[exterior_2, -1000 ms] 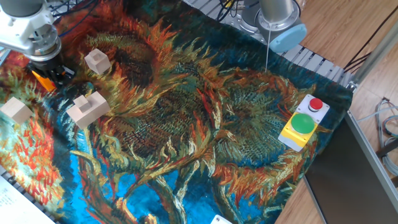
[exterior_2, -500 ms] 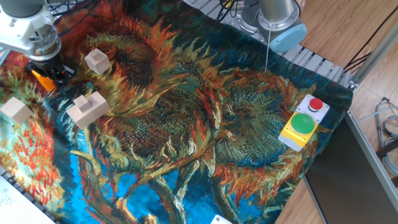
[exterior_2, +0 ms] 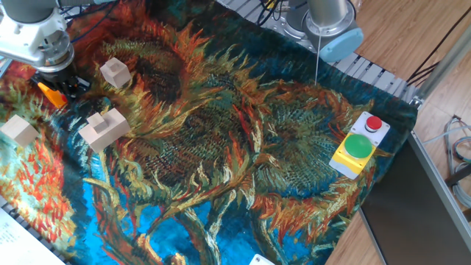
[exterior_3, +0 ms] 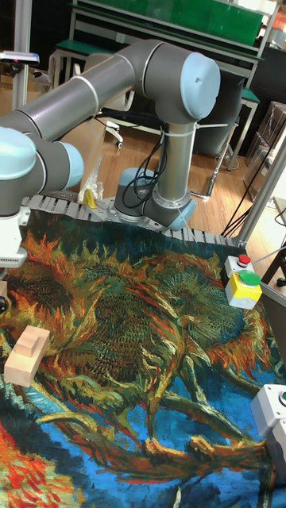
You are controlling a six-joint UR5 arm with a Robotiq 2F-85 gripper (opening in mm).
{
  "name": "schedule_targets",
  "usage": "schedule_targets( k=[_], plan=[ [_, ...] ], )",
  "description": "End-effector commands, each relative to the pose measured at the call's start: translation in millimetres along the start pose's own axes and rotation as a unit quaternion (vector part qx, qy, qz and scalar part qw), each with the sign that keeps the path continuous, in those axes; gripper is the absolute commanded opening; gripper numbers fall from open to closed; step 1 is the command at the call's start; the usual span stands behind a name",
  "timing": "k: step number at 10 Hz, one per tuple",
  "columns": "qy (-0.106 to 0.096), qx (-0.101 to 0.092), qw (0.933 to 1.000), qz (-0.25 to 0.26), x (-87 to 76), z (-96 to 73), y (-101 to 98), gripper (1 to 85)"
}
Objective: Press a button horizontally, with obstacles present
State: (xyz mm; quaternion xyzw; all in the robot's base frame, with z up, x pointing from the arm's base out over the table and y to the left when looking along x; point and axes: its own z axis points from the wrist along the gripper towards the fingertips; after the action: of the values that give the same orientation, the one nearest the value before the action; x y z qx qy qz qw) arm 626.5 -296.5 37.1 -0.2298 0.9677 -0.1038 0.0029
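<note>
The button's orange box point(exterior_2: 50, 95) sits at the far left of the cloth, mostly covered by my gripper point(exterior_2: 66, 83). The red button itself just peeks out beside my fingers. My gripper's dark fingers hang right at the box, and their gap is not visible. Three pale wooden obstacles stand close by: a small cube point(exterior_2: 115, 72) to the right, a notched block point(exterior_2: 104, 126) in front, and another cube point(exterior_2: 20, 131) at the left edge. In the tall fixed view the notched block point(exterior_3: 26, 353) shows at the left, while the gripper is cut off by the frame edge.
A yellow-and-grey box point(exterior_2: 358, 143) with green and red buttons stands at the right edge of the sunflower cloth point(exterior_2: 221, 147); it also shows in the tall view point(exterior_3: 242, 287). A white box point(exterior_3: 270, 409) sits at the right side. The arm's base point(exterior_2: 327, 22) rises at the back.
My gripper has shifted very slightly by the orange box, and a little more of the box shows. The blocks have not moved.
</note>
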Motion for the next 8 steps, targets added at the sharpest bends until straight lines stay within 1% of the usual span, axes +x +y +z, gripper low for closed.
schedule_targets(
  k=[1, 3, 4, 5, 7, 8],
  plan=[
    [-0.005, -0.009, 0.9998, 0.016, -7.8, -8.8, 16.5, 1.3],
    [-0.005, -0.025, 0.9995, 0.019, -2.9, -18.2, 21.7, 1.3],
    [-0.004, -0.031, 0.9993, 0.017, 1.7, -24.6, 19.8, 1.3],
    [-0.002, -0.033, 0.9994, 0.010, 9.0, -30.5, 13.4, 1.3],
    [-0.011, -0.046, 0.9989, -0.003, 20.2, -32.3, 2.0, 1.3],
    [-0.017, -0.063, 0.9979, 0.006, 16.8, -33.3, 10.5, 1.3]
  ],
)
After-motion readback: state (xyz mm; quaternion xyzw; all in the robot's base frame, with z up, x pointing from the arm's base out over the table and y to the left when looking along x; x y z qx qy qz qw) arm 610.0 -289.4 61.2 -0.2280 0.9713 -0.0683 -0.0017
